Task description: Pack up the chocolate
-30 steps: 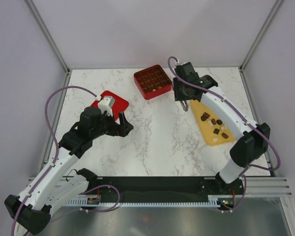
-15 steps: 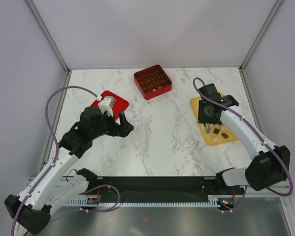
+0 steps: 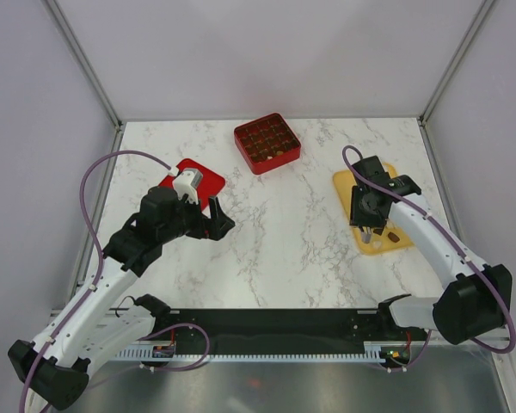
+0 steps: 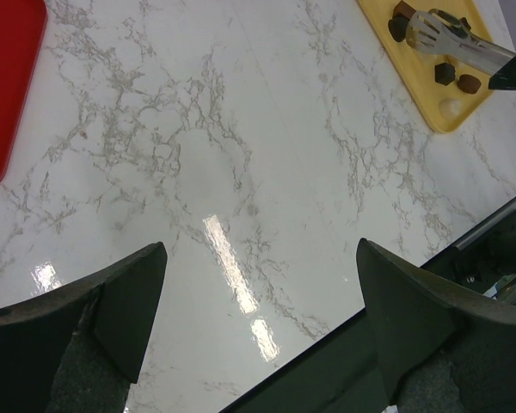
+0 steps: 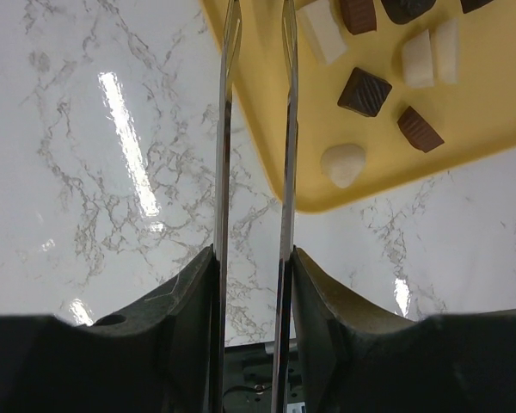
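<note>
Several small chocolate pieces, dark brown (image 5: 365, 91) and pale cream (image 5: 343, 164), lie on the flat yellow tray (image 5: 490, 77) at the right of the table (image 3: 344, 183). My right gripper (image 5: 254, 258) is part open, holding thin metal tongs (image 5: 225, 129), whose two blades stand apart over the tray's left edge, with nothing between them. From above, the right gripper (image 3: 367, 225) hangs over the tray's middle. The red gridded box (image 3: 267, 142) sits at the back centre. My left gripper (image 4: 260, 254) hovers open over bare marble and holds nothing.
A flat red lid (image 3: 205, 179) lies at the left, partly under the left arm (image 3: 155, 219). The left wrist view shows the tongs' tips (image 4: 451, 41) above chocolates (image 4: 445, 74) on the tray (image 4: 430, 112). The table's black front rail (image 3: 275, 323) runs along the near edge.
My right arm has swung from beside the red box to the yellow tray and dropped lower over the chocolates, still gripping the tongs. The left arm has not moved.
</note>
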`<state>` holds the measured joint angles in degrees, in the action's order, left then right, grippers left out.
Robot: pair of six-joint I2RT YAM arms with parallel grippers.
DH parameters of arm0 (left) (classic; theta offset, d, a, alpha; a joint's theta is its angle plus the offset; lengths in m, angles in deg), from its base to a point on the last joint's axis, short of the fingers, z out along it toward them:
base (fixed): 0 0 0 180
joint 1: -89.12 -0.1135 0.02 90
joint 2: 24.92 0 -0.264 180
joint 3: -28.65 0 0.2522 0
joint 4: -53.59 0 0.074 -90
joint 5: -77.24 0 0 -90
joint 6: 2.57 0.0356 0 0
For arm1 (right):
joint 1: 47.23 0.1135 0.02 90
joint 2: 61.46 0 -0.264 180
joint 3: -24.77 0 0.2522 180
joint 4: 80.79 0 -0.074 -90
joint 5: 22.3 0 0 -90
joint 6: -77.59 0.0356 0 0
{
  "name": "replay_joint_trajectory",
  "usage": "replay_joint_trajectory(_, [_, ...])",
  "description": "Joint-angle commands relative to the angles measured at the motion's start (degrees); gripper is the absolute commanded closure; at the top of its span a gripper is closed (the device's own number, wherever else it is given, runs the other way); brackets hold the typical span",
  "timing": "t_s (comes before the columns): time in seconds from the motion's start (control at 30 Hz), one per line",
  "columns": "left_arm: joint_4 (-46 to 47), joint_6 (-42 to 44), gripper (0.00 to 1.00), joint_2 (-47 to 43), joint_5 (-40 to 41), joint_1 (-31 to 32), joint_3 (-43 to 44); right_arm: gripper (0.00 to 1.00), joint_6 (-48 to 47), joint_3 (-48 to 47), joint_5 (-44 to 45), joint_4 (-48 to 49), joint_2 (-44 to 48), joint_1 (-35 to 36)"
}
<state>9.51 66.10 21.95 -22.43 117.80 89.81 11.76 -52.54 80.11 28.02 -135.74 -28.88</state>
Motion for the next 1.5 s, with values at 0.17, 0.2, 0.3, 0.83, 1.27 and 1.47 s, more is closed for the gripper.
replay_joint_trajectory(0.17, [1.2, 1.7, 0.0, 0.2, -1.4, -0.2, 0.5, 0.53, 0.8, 3.0, -1.0, 3.7, 0.6, -2.1])
replay_joint_trajectory(0.2, [1.2, 1.7, 0.0, 0.2, -1.4, -0.2, 0.5, 0.53, 0.6, 3.3, -1.6, 4.2, 0.3, -2.4])
replay_joint_trajectory(0.3, [1.1, 1.7, 0.0, 0.3, -1.3, -0.2, 0.5, 0.53, 0.2, 3.7, -2.7, 5.8, -0.2, -3.1])
replay_joint_trajectory(0.83, [1.1, 1.7, 0.0, 0.7, -1.1, -0.2, 0.5, 0.52, -1.1, 4.7, -3.5, 9.9, -4.5, -4.5])
replay_joint_trajectory(1.27, [1.1, 1.7, 0.0, 0.6, -0.7, -0.2, 0.5, 0.48, -2.0, 4.0, -3.7, 11.1, -6.8, -5.1])
replay_joint_trajectory(1.47, [1.2, 1.7, 0.0, 0.6, -0.5, -0.2, 0.5, 0.57, -2.0, 3.3, -4.7, 10.8, -6.0, -5.1])
